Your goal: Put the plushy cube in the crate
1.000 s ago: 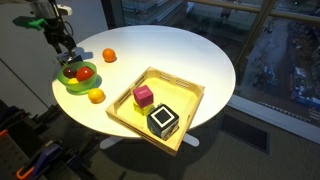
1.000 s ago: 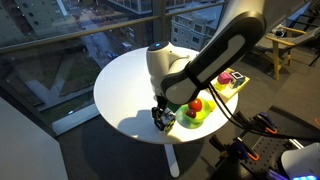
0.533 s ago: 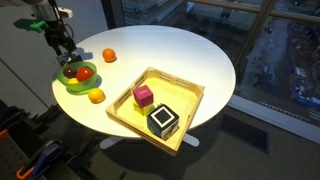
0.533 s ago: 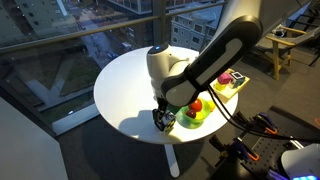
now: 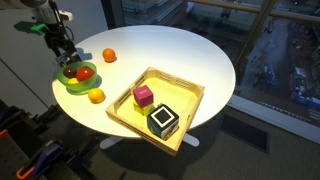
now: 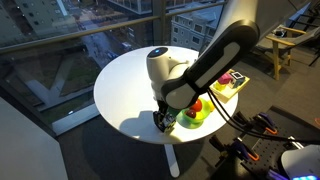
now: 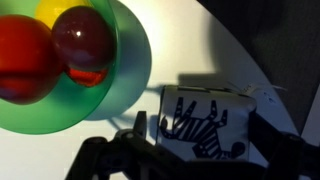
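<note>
The plushy cube (image 7: pixel 208 125) sits on the white table (image 5: pixel 170 50) just beside the rim of the green plate (image 7: pixel 130 60), and the gripper (image 7: pixel 200 140) has it right between its jaws. In the wrist view the dark fingers (image 7: pixel 105 160) stand on either side of the cube, spread to about its width. I cannot tell whether they are pressing on it or only standing close. In both exterior views the gripper (image 5: pixel 67 55) (image 6: pixel 162 122) is low over the table at the plate's edge.

The cube is a soft, boxy lump, white on the face I can see, with black zebra-like stripes.

There is one plushy cube and one plate. The plate holds two red round fruits (image 7: pixel 85 40) and a yellow one (image 7: pixel 55 10). Two fruits lie on the table near the plate (image 5: pixel 109 56) (image 5: pixel 96 95). One yellow crate (image 5: pixel 180 100) stands well apart from the plate, holding one pink cube (image 5: pixel 143 95), one yellow cube and one black cube (image 5: pixel 163 121).
</note>
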`<state>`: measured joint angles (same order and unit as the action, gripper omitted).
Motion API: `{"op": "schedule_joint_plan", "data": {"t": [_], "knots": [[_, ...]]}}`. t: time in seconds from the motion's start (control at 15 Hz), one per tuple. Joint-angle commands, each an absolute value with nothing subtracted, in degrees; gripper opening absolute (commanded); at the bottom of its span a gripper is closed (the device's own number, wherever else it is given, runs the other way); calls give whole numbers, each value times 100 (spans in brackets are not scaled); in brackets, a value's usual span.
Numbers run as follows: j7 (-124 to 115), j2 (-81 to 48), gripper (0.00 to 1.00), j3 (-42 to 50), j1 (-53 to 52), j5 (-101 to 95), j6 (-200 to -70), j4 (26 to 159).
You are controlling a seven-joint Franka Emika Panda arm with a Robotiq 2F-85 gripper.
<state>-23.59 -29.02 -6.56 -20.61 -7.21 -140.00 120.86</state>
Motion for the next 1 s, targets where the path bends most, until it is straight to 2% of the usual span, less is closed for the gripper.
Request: {"op": "schedule_joint_plan", "data": {"t": [0.0, 0.2, 0.6, 0.93], "knots": [[-2376, -3052, 73, -615, -2137, -685, -14017, 11992], [-2347, -2996, 49, -603, -2145, -704, -13993, 11999], [-2324, -2775, 11, -533, -2101, -740, -13925, 12055], [-2263, -2607, 4, -442, -2024, -732, -13829, 12128]]}}
